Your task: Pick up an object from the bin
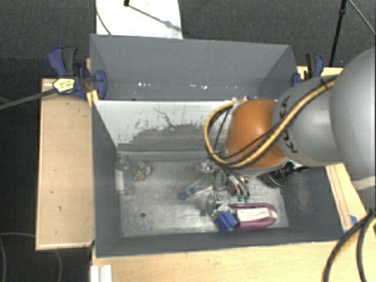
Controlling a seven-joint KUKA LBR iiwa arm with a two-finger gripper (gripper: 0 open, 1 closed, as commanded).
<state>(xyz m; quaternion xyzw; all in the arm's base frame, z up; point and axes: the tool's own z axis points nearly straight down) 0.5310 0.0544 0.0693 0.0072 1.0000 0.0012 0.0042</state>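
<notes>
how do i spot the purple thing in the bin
Start at the grey bin, near its front wall on the right, below the orange-covered wrist. A long purple-and-white packet lies flat there: the only purple thing, with a small blue block at its left end.

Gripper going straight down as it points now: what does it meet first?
Likely the small blue block beside the purple-and-white packet near the front wall, just below the gripper; depth is unclear, so possibly the bare floor of the grey metal bin.
</notes>
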